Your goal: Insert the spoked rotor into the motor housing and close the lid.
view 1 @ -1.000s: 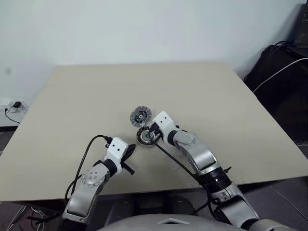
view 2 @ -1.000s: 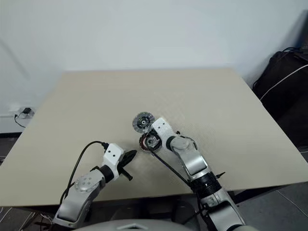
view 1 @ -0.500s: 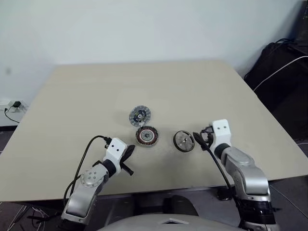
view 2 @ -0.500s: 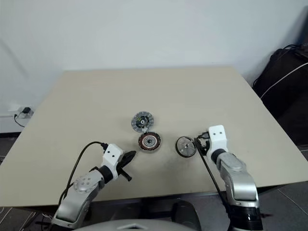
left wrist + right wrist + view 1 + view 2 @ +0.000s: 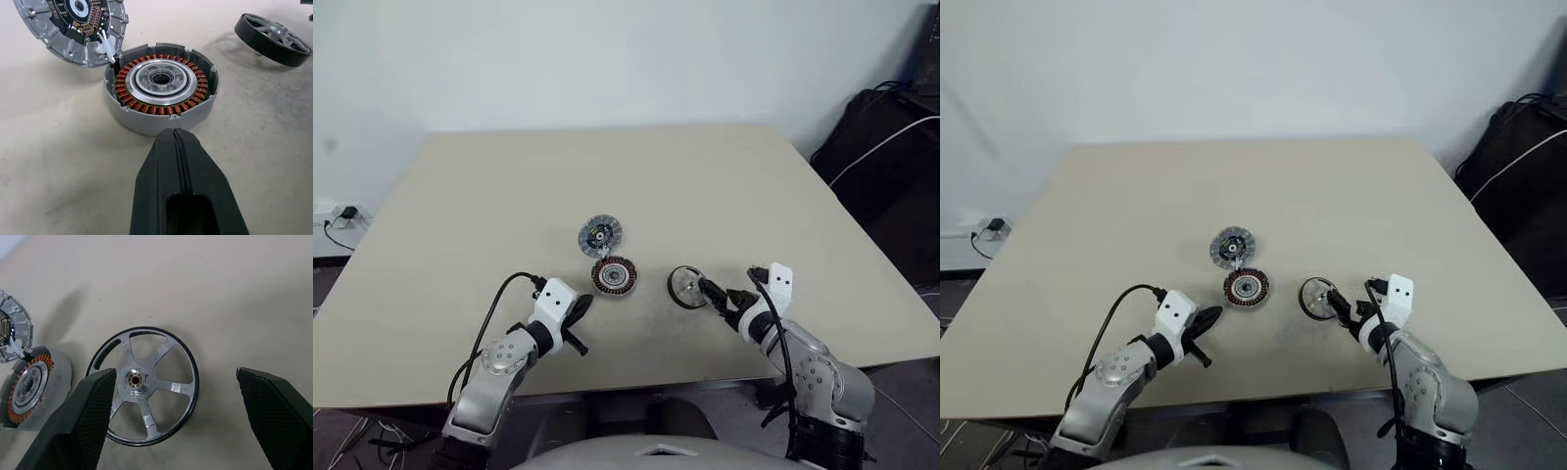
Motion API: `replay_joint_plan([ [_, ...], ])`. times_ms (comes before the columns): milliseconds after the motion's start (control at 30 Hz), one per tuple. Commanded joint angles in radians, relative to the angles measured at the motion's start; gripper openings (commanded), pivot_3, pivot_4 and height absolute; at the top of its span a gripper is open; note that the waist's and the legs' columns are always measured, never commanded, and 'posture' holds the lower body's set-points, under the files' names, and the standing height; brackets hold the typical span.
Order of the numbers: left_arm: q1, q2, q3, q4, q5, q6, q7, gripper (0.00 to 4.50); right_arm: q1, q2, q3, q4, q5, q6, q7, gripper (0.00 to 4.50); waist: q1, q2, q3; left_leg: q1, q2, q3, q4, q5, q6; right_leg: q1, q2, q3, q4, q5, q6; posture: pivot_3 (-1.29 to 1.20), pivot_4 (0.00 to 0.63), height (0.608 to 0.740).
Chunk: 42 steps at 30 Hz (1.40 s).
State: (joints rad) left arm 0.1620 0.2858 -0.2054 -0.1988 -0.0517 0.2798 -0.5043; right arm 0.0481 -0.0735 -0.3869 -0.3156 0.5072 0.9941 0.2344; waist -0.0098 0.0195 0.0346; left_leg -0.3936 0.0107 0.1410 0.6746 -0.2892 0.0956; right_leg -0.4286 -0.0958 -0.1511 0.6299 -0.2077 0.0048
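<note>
The spoked rotor (image 5: 686, 285) lies on the table, dark rim around silver spokes (image 5: 144, 384), just right of the motor housing (image 5: 614, 276). The housing's copper windings (image 5: 161, 88) face up around a pale centre. The lid (image 5: 600, 235) rests just behind the housing with its dark-centred face up, its edge (image 5: 73, 24) touching the housing's rim. My right gripper (image 5: 718, 295) is open, its fingers (image 5: 93, 416) standing wide on either side of the rotor's near edge without touching it. My left gripper (image 5: 173, 134) is shut and empty, pointing at the housing from a short way in front.
The beige table (image 5: 509, 196) reaches to a white wall behind. A dark bag with a white cable (image 5: 881, 147) sits beyond the table's right edge. A black cable (image 5: 494, 308) loops along my left forearm.
A second ago my right gripper was shut at the housing. It swung right, rolled and opened, and the rotor now lies on the table right of the housing. My left arm stayed put.
</note>
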Motion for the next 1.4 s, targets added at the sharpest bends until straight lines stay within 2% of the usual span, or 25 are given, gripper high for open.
replay_joint_plan([
  [33,-0.008,0.005,0.006,-0.015,-0.014,-0.001,-0.003,0.00,-0.032,0.010,-0.013,-0.005,0.057,0.007,-0.009,4.18,0.000,0.001,0.000,0.000,0.000,0.000,0.000,0.000,0.000,0.000,0.000,0.000,0.000,0.000,0.000,0.00,0.000,0.740],
  [367,0.004,0.004,0.015,-0.022,-0.013,-0.001,0.009,0.00,-0.074,0.034,0.030,0.006,0.106,0.040,-0.056,4.18,0.000,0.003,-0.002,0.000,0.000,0.000,0.000,0.000,0.000,0.000,0.000,0.000,0.000,0.000,0.000,0.00,0.000,0.740],
  [767,0.013,0.004,0.024,-0.020,-0.013,-0.006,0.013,0.00,-0.085,0.023,0.011,0.026,0.096,-0.068,-0.121,4.18,-0.001,0.003,-0.002,0.000,0.000,0.000,0.000,0.000,0.000,0.000,0.000,0.000,0.000,0.001,0.002,0.00,0.000,0.740],
  [1133,0.007,0.007,0.028,-0.016,-0.011,-0.006,0.010,0.00,-0.064,0.024,0.059,0.080,0.089,-0.050,-0.159,4.18,-0.001,0.006,-0.004,0.000,0.000,0.001,0.001,0.000,0.000,0.000,0.000,0.000,0.000,0.001,0.002,0.00,0.000,0.740],
  [1400,0.018,0.004,0.028,-0.027,-0.010,-0.003,0.017,0.00,-0.075,0.041,0.049,0.097,0.151,0.007,-0.158,4.18,-0.001,0.006,-0.004,0.000,0.000,0.001,0.002,0.000,0.000,0.001,0.000,0.000,0.001,0.001,0.002,0.00,0.000,0.740],
])
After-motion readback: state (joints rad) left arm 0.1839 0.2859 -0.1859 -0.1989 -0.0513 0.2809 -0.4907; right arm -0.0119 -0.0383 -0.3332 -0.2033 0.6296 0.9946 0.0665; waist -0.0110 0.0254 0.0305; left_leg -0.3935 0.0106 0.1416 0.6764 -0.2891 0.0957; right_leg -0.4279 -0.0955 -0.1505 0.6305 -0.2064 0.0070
